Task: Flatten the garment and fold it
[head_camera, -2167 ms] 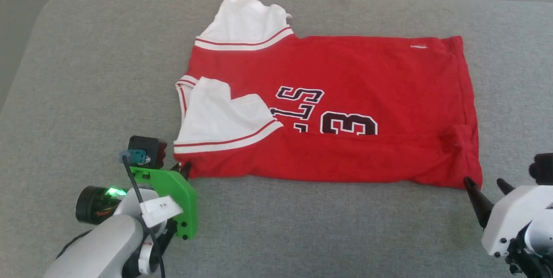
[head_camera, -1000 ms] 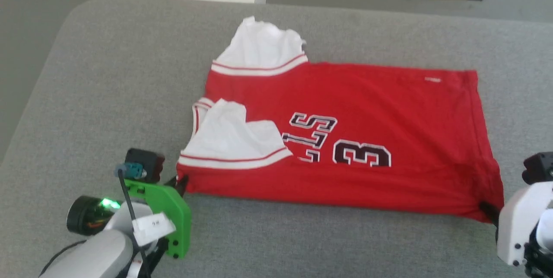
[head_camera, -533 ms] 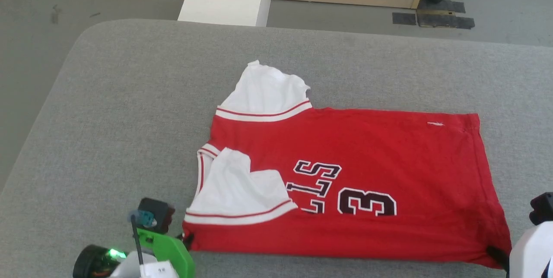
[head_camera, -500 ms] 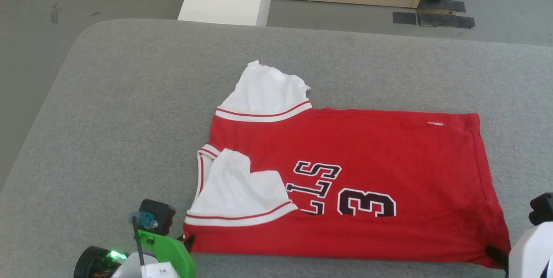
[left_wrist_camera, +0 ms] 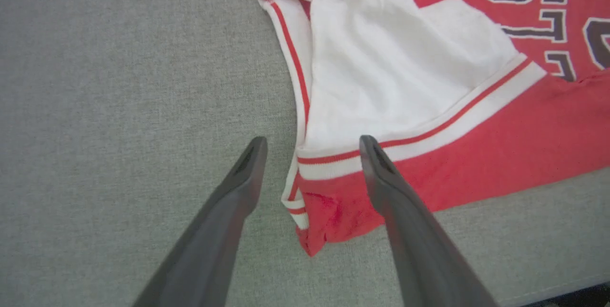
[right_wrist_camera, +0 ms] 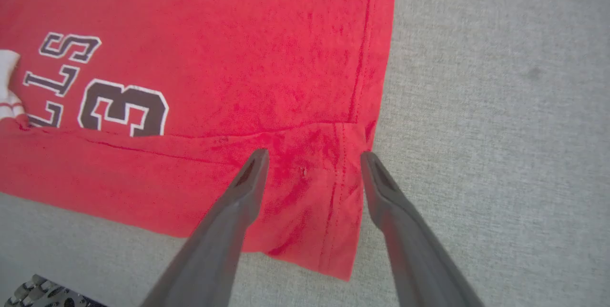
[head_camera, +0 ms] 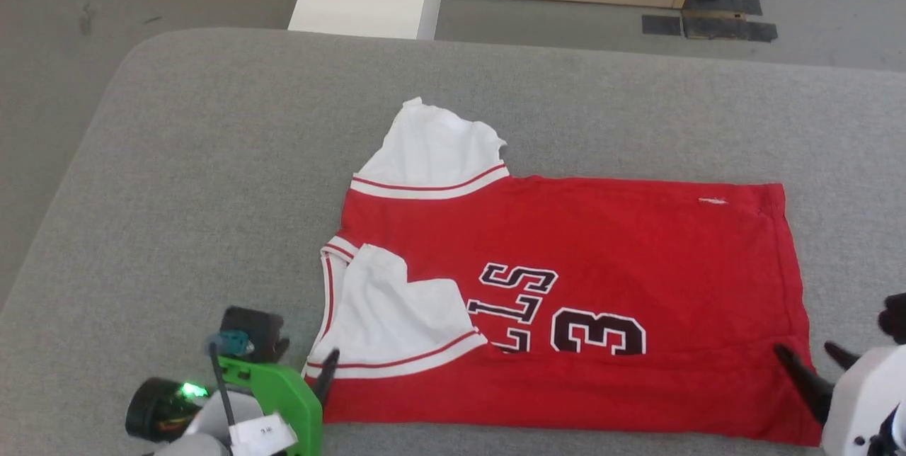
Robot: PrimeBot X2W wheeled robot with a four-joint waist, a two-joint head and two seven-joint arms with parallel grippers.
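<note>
On the grey tabletop the garment lies chest-up and sideways to the robot, with the collar end at its left and the hem at its right. The near long edge is turned up over the front in a band that covers the lower part of the lettering and the "3". The near sleeve is folded in onto the chest, while the far sleeve sticks out flat beyond the body. That reads as a first lengthwise fold laid down, with the far side not yet brought in.

The left fingers stand wide and hold nothing. They straddle the near collar-end corner, one tip over bare tabletop just beside the striped trim, the other over the trim itself. The right fingers are likewise wide and empty, bracketing the near hem corner: one tip is over the folded band, the other just off the cloth's edge. Whether any tip touches the cloth I cannot tell. Each pair sits at one end of the fold, probably so the crease lies straight.
</note>
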